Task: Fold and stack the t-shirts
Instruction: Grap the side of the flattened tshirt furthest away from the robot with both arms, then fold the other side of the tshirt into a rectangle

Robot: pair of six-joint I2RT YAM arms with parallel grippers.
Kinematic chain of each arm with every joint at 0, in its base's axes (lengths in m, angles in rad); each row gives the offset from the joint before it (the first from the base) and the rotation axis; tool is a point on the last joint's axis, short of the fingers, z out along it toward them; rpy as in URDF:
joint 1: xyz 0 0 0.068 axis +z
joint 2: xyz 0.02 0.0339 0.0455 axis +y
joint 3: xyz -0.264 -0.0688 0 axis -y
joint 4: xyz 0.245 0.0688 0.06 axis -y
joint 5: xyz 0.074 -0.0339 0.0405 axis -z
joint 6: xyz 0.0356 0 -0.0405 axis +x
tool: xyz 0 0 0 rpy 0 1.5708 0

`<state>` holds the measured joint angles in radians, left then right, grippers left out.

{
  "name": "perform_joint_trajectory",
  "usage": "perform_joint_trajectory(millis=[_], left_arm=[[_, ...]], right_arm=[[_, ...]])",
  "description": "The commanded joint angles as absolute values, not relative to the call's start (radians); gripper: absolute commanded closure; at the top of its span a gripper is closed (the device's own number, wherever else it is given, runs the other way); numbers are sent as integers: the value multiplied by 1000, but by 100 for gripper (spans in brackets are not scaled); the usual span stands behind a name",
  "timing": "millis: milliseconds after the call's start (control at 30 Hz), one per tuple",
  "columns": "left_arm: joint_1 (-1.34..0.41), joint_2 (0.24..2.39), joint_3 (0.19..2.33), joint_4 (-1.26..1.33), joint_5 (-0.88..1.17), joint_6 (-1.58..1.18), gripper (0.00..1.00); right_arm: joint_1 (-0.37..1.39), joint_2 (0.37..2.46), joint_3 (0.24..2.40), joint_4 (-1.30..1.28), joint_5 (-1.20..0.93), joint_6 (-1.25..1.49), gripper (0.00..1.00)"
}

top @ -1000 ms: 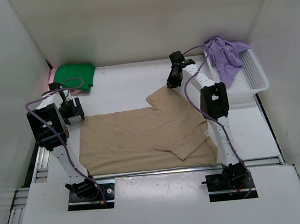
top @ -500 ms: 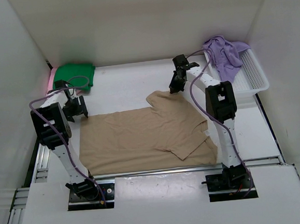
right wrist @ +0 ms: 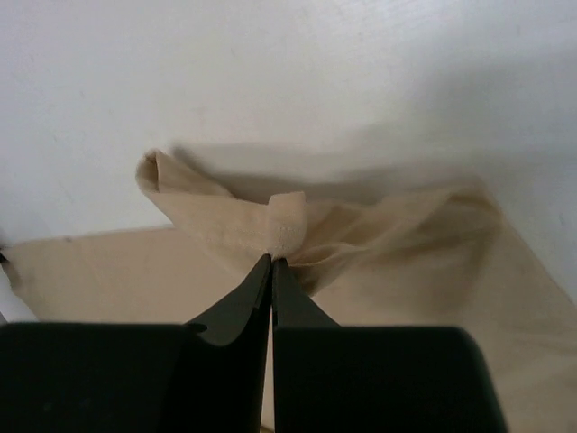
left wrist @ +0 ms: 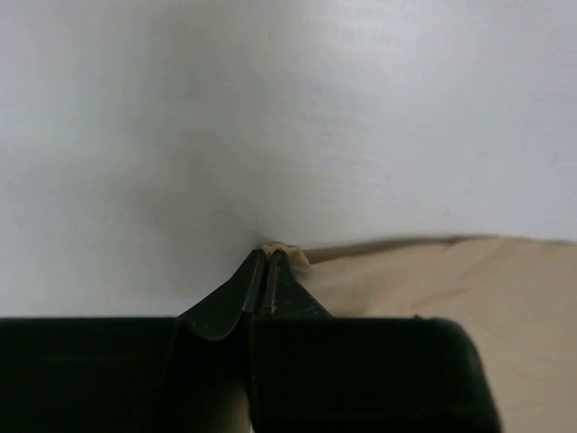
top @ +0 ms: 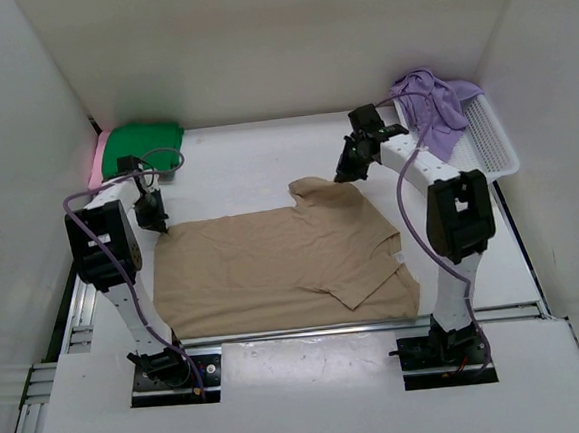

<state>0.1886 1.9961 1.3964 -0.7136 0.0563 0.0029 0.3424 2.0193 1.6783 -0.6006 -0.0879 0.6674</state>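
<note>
tan shirt; green shirt; pink shirt; lavender shirt; white basket

Left tool, mid-left of frame, and right tool, upper centre, each pinch the tan shirt at its edge.
</note>
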Motion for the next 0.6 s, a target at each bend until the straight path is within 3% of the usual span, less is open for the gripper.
perform_joint_trajectory(millis=[0, 333, 567], left_arm=[[179, 1878, 1332, -732, 34, 0, 90], [143, 1524, 1085, -732, -77, 0, 90], [143, 1445, 959, -723, -120, 0, 90]], right_arm=[[342, 1866, 1548, -589, -115, 637, 100], [333, 1363, 1062, -571, -72, 647, 100], [324, 1181, 859, -561, -72, 689, 100]])
